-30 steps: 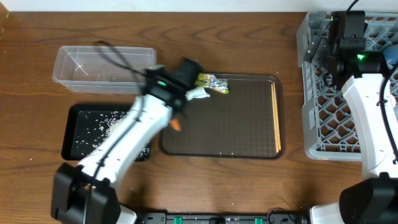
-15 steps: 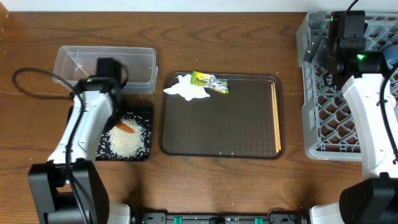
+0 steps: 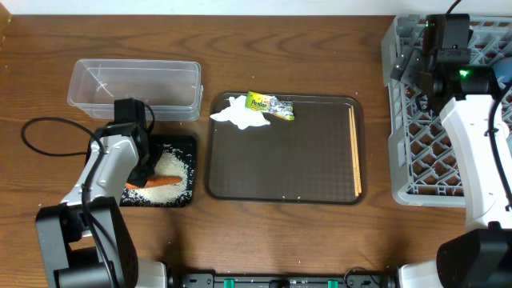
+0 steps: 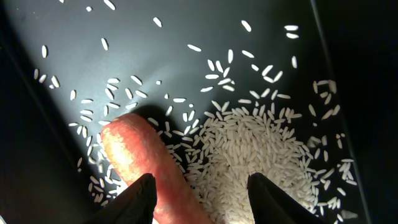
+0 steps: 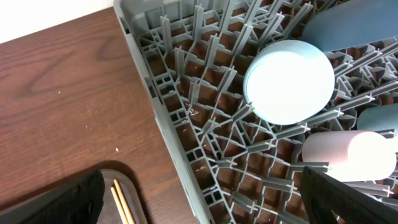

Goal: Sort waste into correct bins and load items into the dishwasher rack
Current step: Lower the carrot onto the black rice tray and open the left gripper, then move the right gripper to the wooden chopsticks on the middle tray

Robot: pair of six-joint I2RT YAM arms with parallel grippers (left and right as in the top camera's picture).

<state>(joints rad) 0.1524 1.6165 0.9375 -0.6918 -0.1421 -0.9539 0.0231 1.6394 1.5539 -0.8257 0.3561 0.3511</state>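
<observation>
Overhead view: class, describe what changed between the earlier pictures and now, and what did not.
The left gripper swung leftward from the brown tray to the black tray, bringing the carrot, then drew back toward the robot. The carrot now lies released on the rice, under the open gripper. The tissue, wrapper, chopsticks and right arm over the rack stayed put.

Robot lab bench staged as a kitchen clean-up: white robot arms [image 3: 472,144] at a wooden table [image 3: 280,48], grey dishwasher rack [image 3: 398,160] at 3 o'clock, clear tub [image 3: 136,84] and black tray [image 3: 102,146] at 9 o'clock.
</observation>
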